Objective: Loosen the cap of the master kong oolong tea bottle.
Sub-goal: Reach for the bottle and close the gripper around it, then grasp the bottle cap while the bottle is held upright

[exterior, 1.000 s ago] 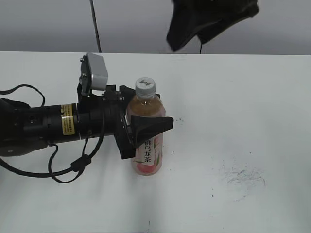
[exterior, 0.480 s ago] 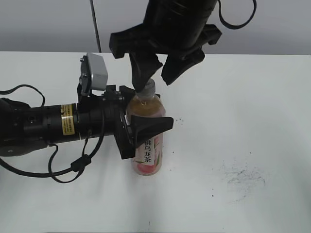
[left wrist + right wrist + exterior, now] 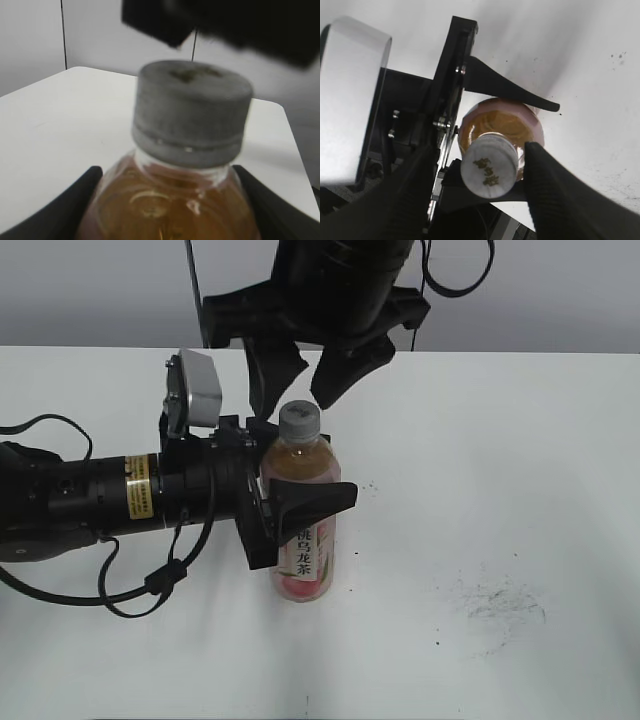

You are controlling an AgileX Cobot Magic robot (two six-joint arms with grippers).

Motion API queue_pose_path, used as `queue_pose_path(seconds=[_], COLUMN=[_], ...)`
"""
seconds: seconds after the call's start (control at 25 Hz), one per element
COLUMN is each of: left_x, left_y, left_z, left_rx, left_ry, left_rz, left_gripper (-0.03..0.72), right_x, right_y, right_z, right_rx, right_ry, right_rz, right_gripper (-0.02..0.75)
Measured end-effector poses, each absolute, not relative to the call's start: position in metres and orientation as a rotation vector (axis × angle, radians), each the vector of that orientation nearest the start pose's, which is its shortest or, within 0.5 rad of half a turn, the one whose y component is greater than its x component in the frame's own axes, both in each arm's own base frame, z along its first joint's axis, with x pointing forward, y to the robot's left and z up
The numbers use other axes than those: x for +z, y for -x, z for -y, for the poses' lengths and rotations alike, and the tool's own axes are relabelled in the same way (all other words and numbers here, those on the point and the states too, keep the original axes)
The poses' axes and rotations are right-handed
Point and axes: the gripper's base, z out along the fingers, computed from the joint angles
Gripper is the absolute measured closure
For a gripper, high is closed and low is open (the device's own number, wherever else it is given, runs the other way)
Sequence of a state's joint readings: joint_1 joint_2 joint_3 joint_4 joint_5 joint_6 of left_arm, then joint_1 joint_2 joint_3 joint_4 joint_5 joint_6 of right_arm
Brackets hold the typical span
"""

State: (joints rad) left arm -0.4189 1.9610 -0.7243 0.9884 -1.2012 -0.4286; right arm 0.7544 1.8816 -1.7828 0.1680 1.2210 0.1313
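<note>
Left claw (image 3: 300, 502), clamped around the slim clear plastic amber-tea bottle (image 3: 305, 540) upright on the white bench (image 3: 500, 490). Right claw (image 3: 300, 380), jaws apart, hangs over the small ribbed grey-white cap (image 3: 299, 422); it should centre, descend squarely, close, then twist.

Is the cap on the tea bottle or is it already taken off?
On. The cap sits on the neck of the upright tea bottle, down against its ring in the left wrist view. Whether it is loosened, cannot tell.
</note>
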Motion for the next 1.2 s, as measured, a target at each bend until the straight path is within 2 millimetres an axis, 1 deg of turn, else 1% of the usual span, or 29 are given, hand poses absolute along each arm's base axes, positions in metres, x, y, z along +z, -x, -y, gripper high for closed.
queue_pose_path(seconds=[0.08, 0.52, 0.76, 0.96, 1.2], left_x=[0.139, 0.139, 0.139, 0.139, 0.139], left_y=[-0.265, -0.265, -0.265, -0.265, -0.265], left_z=[0.196, 0.196, 0.196, 0.196, 0.196], left_rx=[-1.03, -1.029, -1.029, -1.029, -1.03], left_ry=[-1.051, -1.053, -1.053, -1.053, -1.054], left_rz=[-1.465, -1.464, -1.464, -1.464, -1.464], left_gripper=[0.24, 0.24, 0.24, 0.24, 0.24], right_x=[0.312, 0.312, 0.311, 0.295, 0.296], right_y=[-0.286, -0.286, -0.287, -0.284, -0.283], right_z=[-0.288, -0.288, -0.286, -0.283, -0.284], right_rx=[0.424, 0.423, 0.39, 0.358, 0.385], right_ry=[0.84, 0.837, 0.841, 0.852, 0.849], right_rz=[-2.758, -2.759, -2.752, -2.807, -2.812], right_gripper=[0.307, 0.307, 0.307, 0.309, 0.358])
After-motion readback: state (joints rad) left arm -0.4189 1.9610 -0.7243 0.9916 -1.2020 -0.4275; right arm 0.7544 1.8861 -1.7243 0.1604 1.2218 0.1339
